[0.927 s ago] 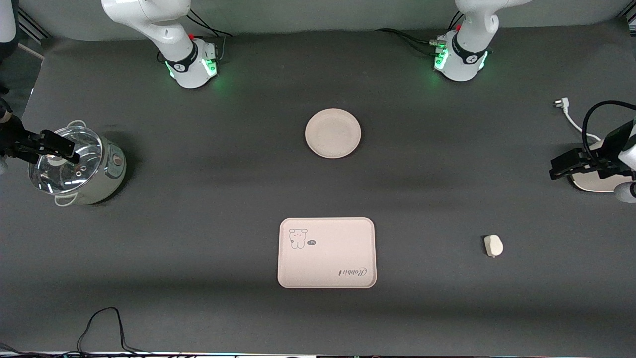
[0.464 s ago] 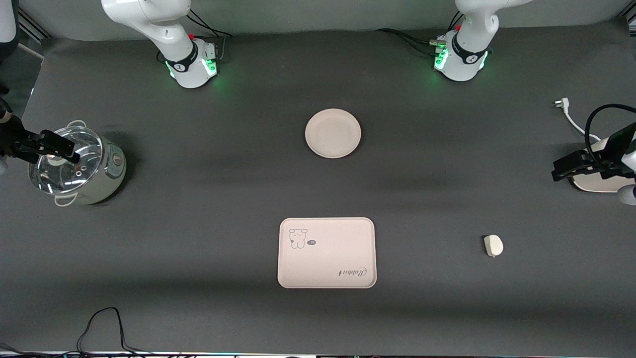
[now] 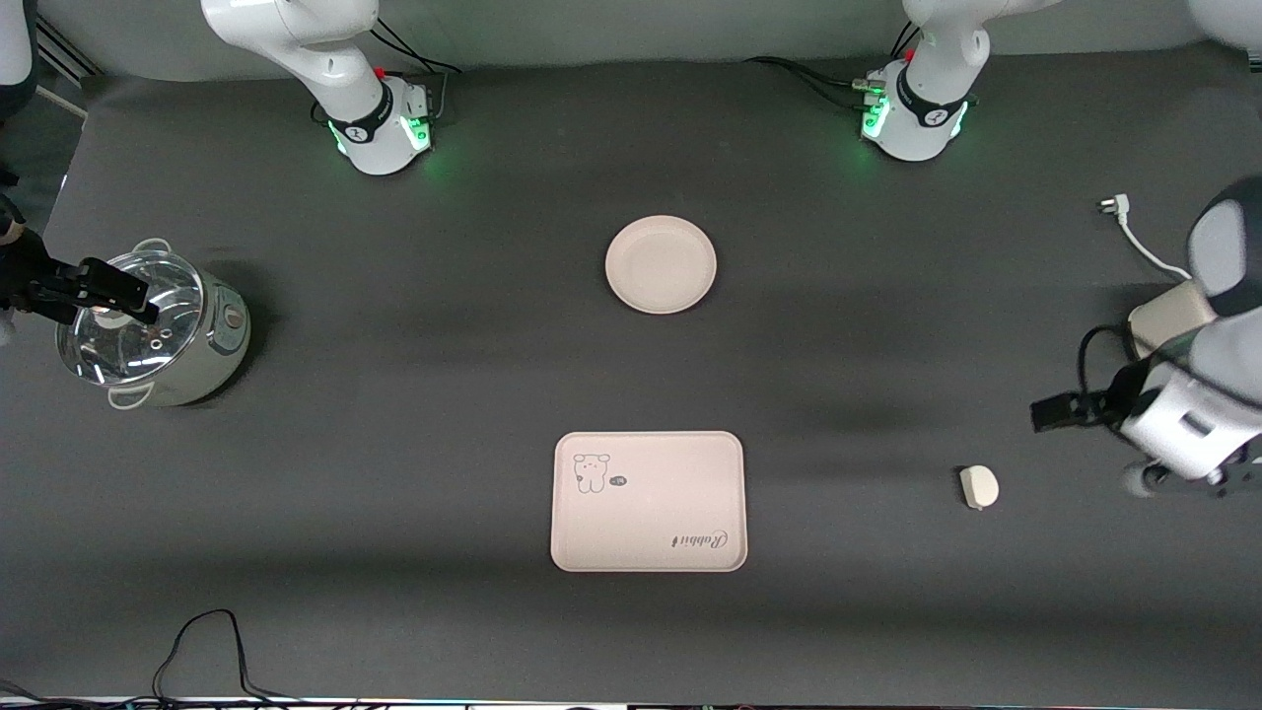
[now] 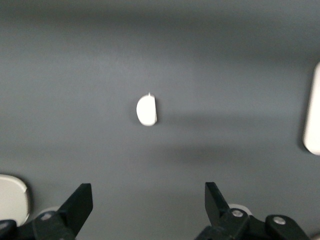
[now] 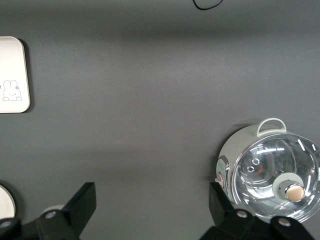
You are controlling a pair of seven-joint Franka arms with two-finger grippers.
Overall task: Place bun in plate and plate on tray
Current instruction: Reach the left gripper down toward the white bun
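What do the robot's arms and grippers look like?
Both arms are glossy white with rounded shells. Each base has a black band and a glowing green ring, with black cables plugged in beside it. The left gripper and right gripper are black, each with two flat, wedge-shaped fingers held by small silver screws. A black cable loops beside the left arm's wrist.

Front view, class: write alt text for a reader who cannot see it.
The left gripper, open, hangs over bare table near the bun at the left arm's end. The empty plate lies mid-table, the tray nearer the camera. The right gripper, open, waits over a glass-lidded pot.
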